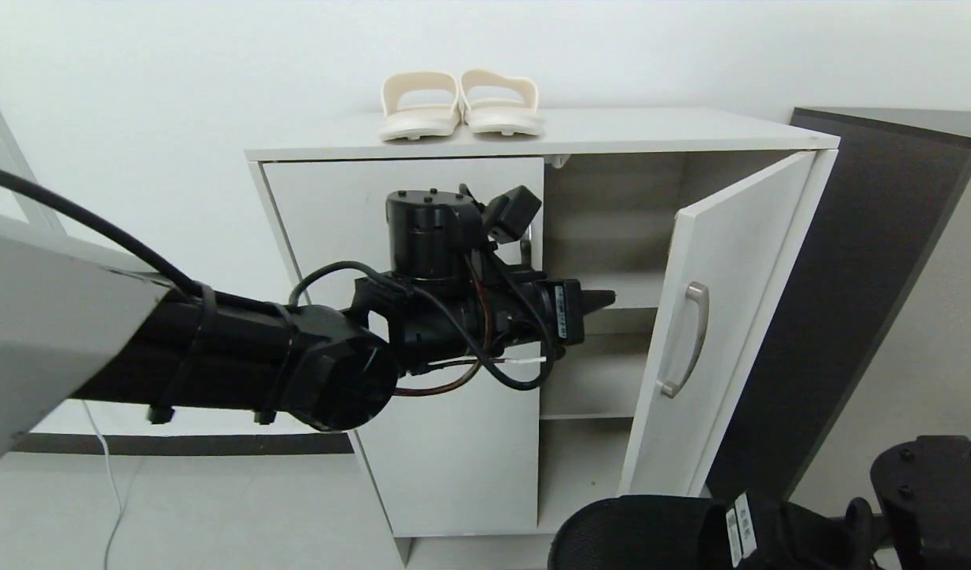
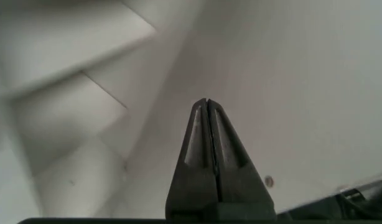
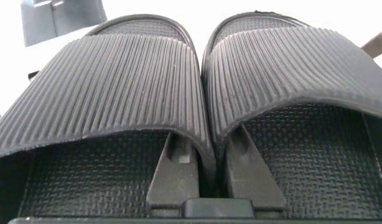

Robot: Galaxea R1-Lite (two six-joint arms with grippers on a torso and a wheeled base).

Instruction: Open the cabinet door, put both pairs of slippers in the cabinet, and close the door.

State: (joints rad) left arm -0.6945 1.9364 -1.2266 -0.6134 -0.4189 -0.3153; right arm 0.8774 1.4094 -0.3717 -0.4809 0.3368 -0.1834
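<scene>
Head view puts the left gripper (image 1: 600, 300) in front of the cabinet (image 1: 659, 131), right at the gap between the shut left door (image 1: 327, 206) and the right door (image 1: 730, 269), which stands partly open. Its own wrist view is what actually shows the 2 fingers (image 2: 197, 143) pressed flat together with nothing between them, facing pale inner panels. The arm hides a good chunk of the left door. The cream slippers (image 1: 460, 103) sit side by side on the cabinet top, near the wall. Inside the open half, bare shelves (image 1: 612, 293) leave decent room. The handle (image 1: 687, 340) faces out, and a dark grey unit (image 1: 873, 277) stands just beside the cabinet's right side. The black slippers (image 1: 635, 534) are cut off at the bottom edge. The right wrist view shows the right gripper (image 3: 206, 155) clamping both by their touching inner walls, 1 finger under each strap.
</scene>
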